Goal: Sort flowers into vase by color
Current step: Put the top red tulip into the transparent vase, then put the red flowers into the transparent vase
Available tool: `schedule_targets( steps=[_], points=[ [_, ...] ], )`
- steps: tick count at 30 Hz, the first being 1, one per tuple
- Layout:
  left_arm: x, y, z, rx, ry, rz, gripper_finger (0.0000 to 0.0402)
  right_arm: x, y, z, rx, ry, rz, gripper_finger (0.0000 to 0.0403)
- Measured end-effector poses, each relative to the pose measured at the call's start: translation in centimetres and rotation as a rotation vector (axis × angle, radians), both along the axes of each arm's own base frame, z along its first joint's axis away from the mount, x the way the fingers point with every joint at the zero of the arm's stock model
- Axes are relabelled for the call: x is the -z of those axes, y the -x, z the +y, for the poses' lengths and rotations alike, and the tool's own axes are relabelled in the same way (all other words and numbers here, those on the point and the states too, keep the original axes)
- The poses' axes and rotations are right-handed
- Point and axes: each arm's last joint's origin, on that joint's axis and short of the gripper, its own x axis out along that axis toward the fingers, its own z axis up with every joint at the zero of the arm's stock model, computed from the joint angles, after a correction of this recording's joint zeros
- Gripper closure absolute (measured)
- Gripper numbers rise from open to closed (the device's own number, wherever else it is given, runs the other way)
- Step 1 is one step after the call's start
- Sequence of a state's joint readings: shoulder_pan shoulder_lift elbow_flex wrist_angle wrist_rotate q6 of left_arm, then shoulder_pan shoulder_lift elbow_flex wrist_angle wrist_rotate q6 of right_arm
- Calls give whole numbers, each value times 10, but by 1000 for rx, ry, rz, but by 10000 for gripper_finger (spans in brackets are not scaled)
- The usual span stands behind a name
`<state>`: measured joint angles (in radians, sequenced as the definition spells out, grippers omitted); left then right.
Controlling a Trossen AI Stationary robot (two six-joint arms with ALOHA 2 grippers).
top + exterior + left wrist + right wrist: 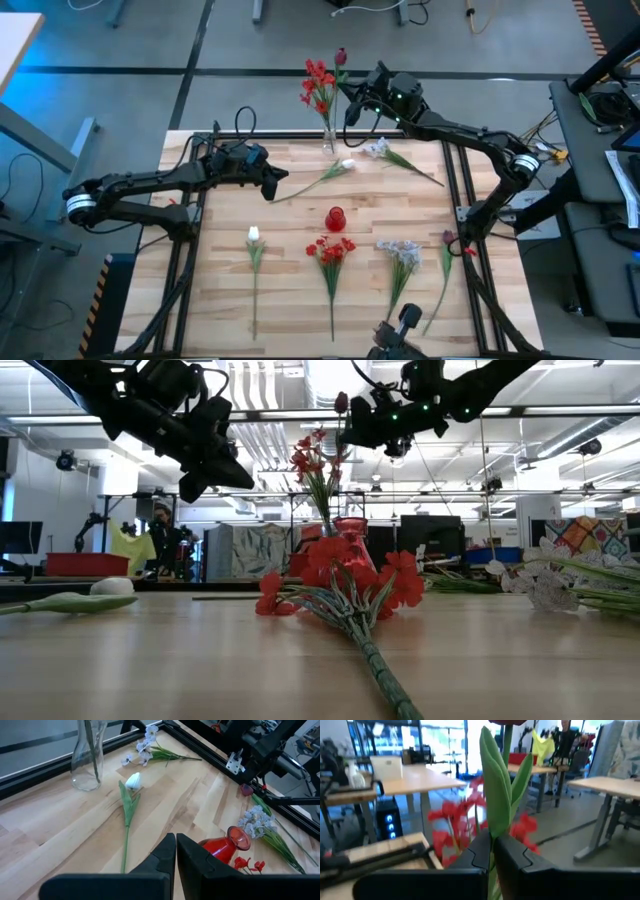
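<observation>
I am holding a maroon bud flower in the right gripper, clamped on its stem, top centre of the high view above the clear vase; its long axis is running upright, bud upward; I am risking the stem missing the narrow neck or knocking the red flowers already inside; the left gripper is waiting pressed together, centre left.

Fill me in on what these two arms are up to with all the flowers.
The right tool is shut on a dark maroon flower, holding it upright over the clear vase, which already holds a red flower cluster. The left tool hangs shut and empty above the table. A red vase and other flowers lie on the table.
</observation>
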<state>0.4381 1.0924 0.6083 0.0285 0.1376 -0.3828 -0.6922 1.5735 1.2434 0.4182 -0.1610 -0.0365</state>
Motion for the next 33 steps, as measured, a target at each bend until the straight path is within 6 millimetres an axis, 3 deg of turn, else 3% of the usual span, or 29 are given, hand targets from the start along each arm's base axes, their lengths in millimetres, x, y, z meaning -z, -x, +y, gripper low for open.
schedule_targets(
  steps=[11, 17, 33],
  points=[
    [0, 0, 0, 2, -4, -1, 402, 13, -1, 2, -1, -98, 117, 390],
    [0, 0, 0, 4, -7, -1, 402, 10, -2, 6, -13, -169, 204, 385],
    [0, 0, 0, 5, -11, 1, 402, -19, 4, 15, 7, -410, 369, 233]
  ],
)
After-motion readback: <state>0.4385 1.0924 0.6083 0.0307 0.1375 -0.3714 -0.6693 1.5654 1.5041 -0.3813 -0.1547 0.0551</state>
